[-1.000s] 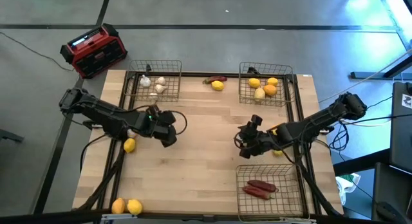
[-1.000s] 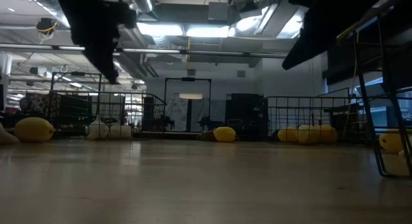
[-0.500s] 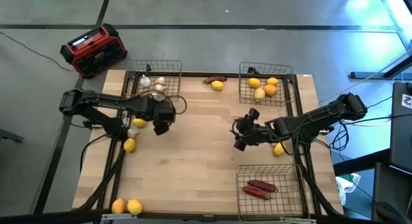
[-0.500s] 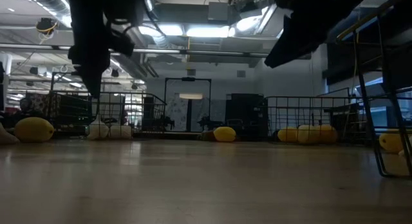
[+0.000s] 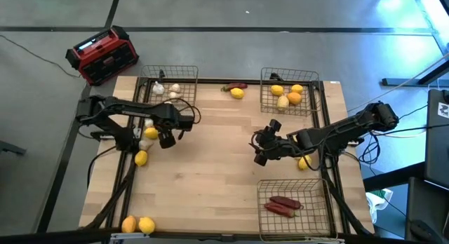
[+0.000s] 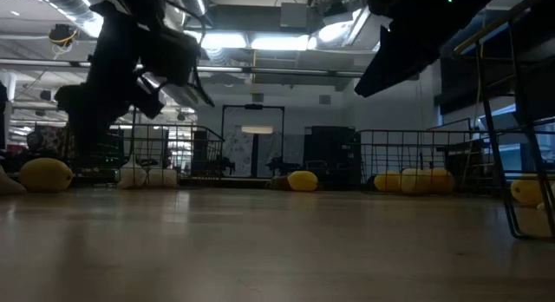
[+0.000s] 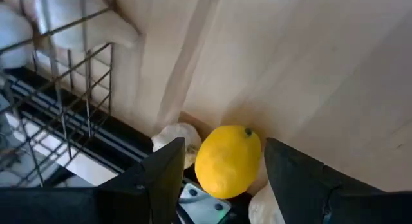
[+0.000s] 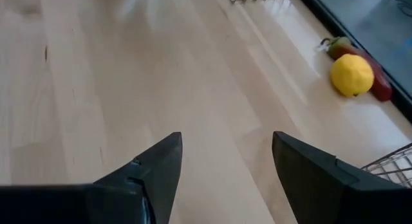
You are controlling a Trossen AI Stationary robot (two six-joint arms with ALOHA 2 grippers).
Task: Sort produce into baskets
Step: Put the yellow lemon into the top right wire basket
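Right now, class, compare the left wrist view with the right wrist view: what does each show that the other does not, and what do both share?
Only the left wrist view shows whitish bulbs beside a yellow lemon framed by the open left gripper, with a wire basket holding more bulbs. Only the right wrist view shows a lemon against a red pepper at the table's edge, far ahead of the open right gripper. Both show the pale wooden table.

Yellow lemon (image 7: 228, 161) between the black fingers of left gripper (image 7: 222, 176), whitish bulb (image 7: 177, 139) beside it. Ahead of black right gripper (image 8: 225, 163): yellow fruit (image 8: 351, 74) touching dark red pepper (image 8: 376, 82). Pale wood table (image 5: 217, 167); grey wire baskets (image 5: 170, 86).
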